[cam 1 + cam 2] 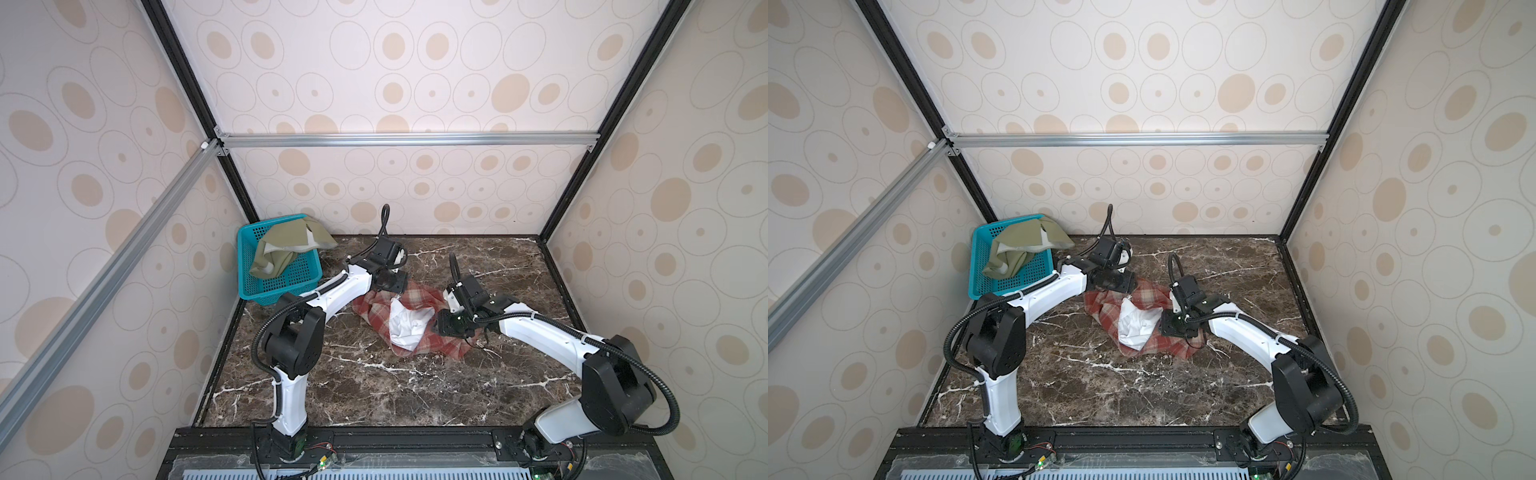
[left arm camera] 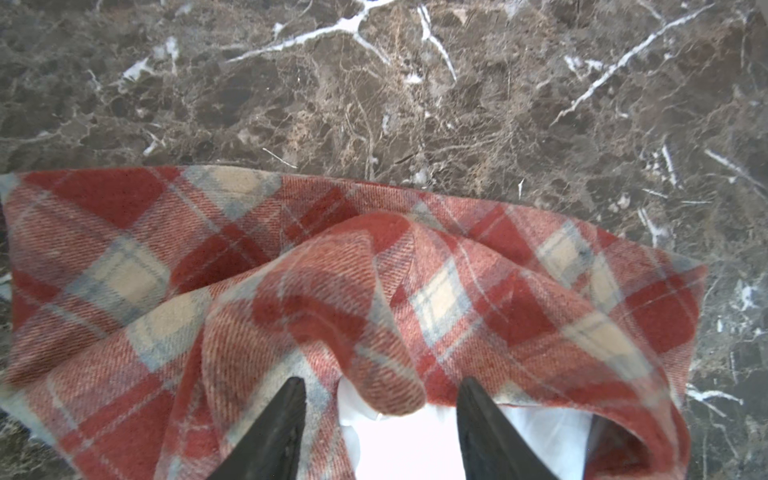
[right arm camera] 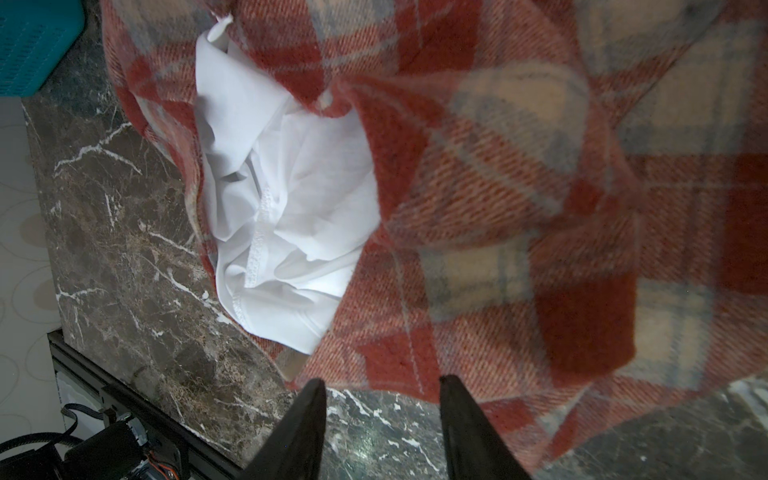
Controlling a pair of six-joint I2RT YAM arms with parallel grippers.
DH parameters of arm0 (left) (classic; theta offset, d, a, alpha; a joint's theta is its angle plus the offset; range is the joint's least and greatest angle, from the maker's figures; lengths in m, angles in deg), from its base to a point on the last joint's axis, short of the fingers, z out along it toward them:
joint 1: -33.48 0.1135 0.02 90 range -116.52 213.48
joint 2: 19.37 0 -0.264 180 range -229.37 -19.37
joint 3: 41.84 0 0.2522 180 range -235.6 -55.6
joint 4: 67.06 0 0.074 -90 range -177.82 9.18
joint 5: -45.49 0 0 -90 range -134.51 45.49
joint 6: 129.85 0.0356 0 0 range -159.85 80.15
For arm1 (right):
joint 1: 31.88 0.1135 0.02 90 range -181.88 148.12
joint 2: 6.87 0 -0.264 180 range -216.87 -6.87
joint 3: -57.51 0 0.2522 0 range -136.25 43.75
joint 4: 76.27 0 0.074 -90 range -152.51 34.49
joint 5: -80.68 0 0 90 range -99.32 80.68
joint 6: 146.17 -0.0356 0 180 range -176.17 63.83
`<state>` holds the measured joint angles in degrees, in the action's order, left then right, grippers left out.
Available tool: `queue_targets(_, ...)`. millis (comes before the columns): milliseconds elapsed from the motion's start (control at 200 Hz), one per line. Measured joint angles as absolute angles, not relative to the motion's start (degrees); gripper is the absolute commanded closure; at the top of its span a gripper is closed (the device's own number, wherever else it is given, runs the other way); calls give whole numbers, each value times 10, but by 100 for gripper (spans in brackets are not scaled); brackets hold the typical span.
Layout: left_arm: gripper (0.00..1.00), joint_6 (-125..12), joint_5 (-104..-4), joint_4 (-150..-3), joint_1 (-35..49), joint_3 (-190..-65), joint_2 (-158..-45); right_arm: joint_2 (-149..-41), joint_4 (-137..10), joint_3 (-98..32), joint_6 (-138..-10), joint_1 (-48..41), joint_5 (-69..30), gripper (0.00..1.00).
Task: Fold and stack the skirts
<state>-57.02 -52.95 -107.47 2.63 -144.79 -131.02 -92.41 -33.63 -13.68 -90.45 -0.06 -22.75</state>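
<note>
The red-and-cream plaid skirt (image 1: 419,297) (image 1: 1144,293) lies crumpled mid-table, its white lining (image 1: 405,326) (image 3: 282,187) spilling out. My left gripper (image 2: 381,386) hovers at its back edge with the jaws apart. A raised plaid fold (image 2: 374,332) and white lining lie between the fingers, and neither finger presses on them. My right gripper (image 3: 382,386) stands open at the skirt's right edge (image 3: 415,365); only bare marble shows between its fingers. The olive-green skirt (image 1: 286,245) (image 1: 1021,245) drapes over the teal basket.
The teal perforated basket (image 1: 291,284) (image 1: 1017,280) stands at the back left corner against the wall. The dark marble tabletop (image 1: 374,386) stretches to the front, walled on three sides. A black rail (image 1: 415,436) carries both arm bases along the front edge.
</note>
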Motion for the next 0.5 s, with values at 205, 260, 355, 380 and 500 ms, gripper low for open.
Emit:
queue_targets(205, 47, -576, -530, -1069, 26, -1415, -1309, -924, -343, -131, -910, -1, -232, 52)
queue_targets(260, 50, -580, -531, -1064, 26, -1414, -1310, -924, -346, -131, -910, -1, -234, 52)
queue_targets(355, 56, -585, -532, -1047, 26, -1414, -1312, -924, -347, -131, -909, -1, -237, 52)
queue_targets(380, 58, -588, -532, -1041, 26, -1414, -1313, -924, -347, -131, -909, 0, -237, 52)
queue_targets(500, 66, -593, -531, -1027, 26, -1415, -1321, -924, -346, -131, -906, 10, -230, 53)
